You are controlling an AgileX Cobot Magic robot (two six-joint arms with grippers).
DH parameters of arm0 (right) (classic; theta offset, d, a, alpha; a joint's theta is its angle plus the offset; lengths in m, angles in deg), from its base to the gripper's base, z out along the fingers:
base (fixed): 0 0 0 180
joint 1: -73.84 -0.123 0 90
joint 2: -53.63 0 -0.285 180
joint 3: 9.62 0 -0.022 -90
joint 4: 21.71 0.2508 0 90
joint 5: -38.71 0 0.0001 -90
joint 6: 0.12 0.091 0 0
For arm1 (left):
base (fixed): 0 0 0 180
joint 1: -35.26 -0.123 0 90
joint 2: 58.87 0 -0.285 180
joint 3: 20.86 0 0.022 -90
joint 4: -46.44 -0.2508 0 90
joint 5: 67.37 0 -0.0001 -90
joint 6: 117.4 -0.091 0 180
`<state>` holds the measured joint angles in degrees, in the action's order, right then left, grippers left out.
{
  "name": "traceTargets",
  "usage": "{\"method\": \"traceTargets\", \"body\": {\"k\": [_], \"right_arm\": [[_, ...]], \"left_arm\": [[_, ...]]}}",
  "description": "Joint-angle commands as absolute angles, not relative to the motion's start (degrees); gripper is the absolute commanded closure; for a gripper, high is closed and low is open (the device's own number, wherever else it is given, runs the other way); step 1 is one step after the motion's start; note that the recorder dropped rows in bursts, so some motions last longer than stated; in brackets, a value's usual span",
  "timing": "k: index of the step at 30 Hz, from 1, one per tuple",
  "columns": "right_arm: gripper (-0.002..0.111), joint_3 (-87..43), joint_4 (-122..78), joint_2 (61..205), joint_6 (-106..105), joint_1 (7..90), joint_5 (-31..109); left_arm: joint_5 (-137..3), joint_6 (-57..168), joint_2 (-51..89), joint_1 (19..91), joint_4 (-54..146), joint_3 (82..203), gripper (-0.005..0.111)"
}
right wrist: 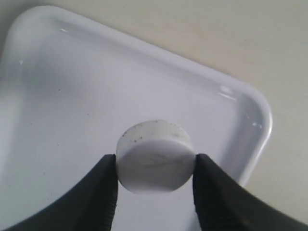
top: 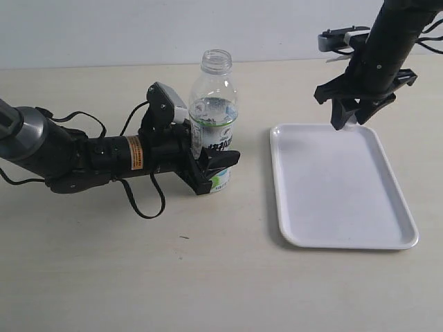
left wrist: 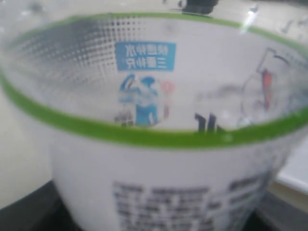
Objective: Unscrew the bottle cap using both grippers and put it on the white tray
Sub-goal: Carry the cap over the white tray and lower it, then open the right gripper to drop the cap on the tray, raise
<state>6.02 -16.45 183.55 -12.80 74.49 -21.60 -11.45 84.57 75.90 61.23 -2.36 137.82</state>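
On the left, the left claw (top: 215,167) lies low along the worktop (top: 208,277), clamped on the lower, labelled part of the bottle (top: 213,117). The bottle stands upright with its threaded neck bare and open. The left wrist view is filled by the green-edged label, so the jaws barely show there, but the exterior view shows them on both sides of the bottle.

To the right lies the white tray (top: 346,200), near the bottle but apart from it. Nothing rests on it.

Furthest right, the right claw (top: 354,116) hangs over the tray's far edge, pointing down. It is closed on the bottle cap (right wrist: 155,156), one finger on each side of the cap. The right wrist view shows the cap held above the tray's floor near a rounded corner. It does not yet touch the floor.

The unscrewing looks done, and the step in hand seems to be the placing. The next move probably calls for a short descent until the cap sits flat. The jaws should then part gently so the light cap does not roll or stick to a finger.
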Motion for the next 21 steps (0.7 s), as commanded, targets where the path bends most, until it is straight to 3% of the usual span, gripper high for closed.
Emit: {"method": "traceTargets", "body": {"k": [1,12,15,21], "right_arm": [[0.108,3.7,-16.2,185.5,-12.9,74.6,-17.3],[0.104,1.4,-16.2,187.4,-12.9,74.6,-15.1],[0.089,1.4,-16.1,187.4,-12.9,74.6,-15.7],[0.041,1.4,-16.1,187.4,-12.9,74.6,-16.3]], "left_arm": [[-9.1,85.3,75.4,61.0,-1.4,137.9,0.106],[-9.0,85.3,75.4,61.0,-1.3,137.9,0.106],[-9.0,85.3,75.4,61.0,-1.3,137.9,0.106],[-9.0,85.3,75.4,61.0,-1.3,137.9,0.106]]}}
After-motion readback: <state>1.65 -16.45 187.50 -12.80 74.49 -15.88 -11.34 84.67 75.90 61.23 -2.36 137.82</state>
